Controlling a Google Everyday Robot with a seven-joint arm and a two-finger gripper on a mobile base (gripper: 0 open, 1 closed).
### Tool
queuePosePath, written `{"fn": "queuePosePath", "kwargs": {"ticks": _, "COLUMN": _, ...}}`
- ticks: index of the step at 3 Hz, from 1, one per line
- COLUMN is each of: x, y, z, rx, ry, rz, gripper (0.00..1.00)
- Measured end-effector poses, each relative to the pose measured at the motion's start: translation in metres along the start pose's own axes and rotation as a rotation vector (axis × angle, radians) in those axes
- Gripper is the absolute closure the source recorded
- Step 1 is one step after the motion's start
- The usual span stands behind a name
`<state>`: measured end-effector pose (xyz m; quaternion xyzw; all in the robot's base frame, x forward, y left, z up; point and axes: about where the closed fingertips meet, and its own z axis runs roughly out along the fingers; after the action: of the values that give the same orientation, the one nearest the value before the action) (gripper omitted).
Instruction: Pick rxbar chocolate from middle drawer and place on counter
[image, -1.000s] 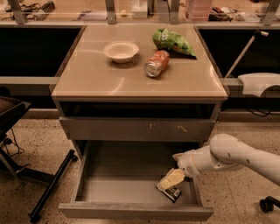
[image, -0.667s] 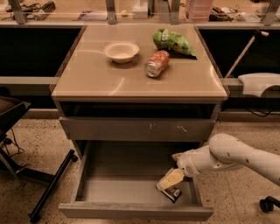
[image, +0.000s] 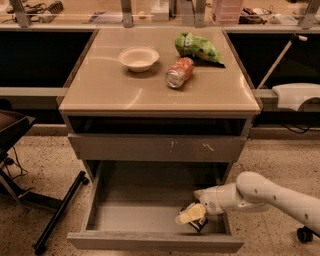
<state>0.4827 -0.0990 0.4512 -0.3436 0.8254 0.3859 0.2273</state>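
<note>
The middle drawer (image: 131, 218) is pulled open below the cabinet, showing its grey floor. The rxbar chocolate (image: 200, 224), a small dark bar, lies in the drawer's front right corner. My gripper (image: 189, 216) reaches in from the right and sits right on the bar, covering most of it. My white arm (image: 260, 192) runs off to the lower right. The tan counter (image: 115, 89) tops the cabinet above.
On the counter stand a white bowl (image: 139, 58), a soda can on its side (image: 179, 72) and a green snack bag (image: 196, 47). A scratched grey drawer front (image: 150, 147) is shut above the open drawer. A black chair base (image: 56, 214) is at left.
</note>
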Motion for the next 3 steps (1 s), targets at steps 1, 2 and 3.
{"fn": "queuePosePath", "kwargs": {"ticks": 1, "x": 0.0074, "y": 0.0000, "z": 0.0078, "rx": -0.013, "ry": 0.000, "rz": 0.015, "gripper": 0.00}}
{"fn": "queuePosePath", "kwargs": {"ticks": 2, "x": 0.0046, "y": -0.0025, "z": 0.0084, "rx": 0.049, "ry": -0.009, "rz": 0.009, "gripper": 0.00}}
{"fn": "queuePosePath", "kwargs": {"ticks": 3, "x": 0.0034, "y": -0.0051, "z": 0.0116, "rx": 0.139, "ry": -0.050, "rz": -0.012, "gripper": 0.00}}
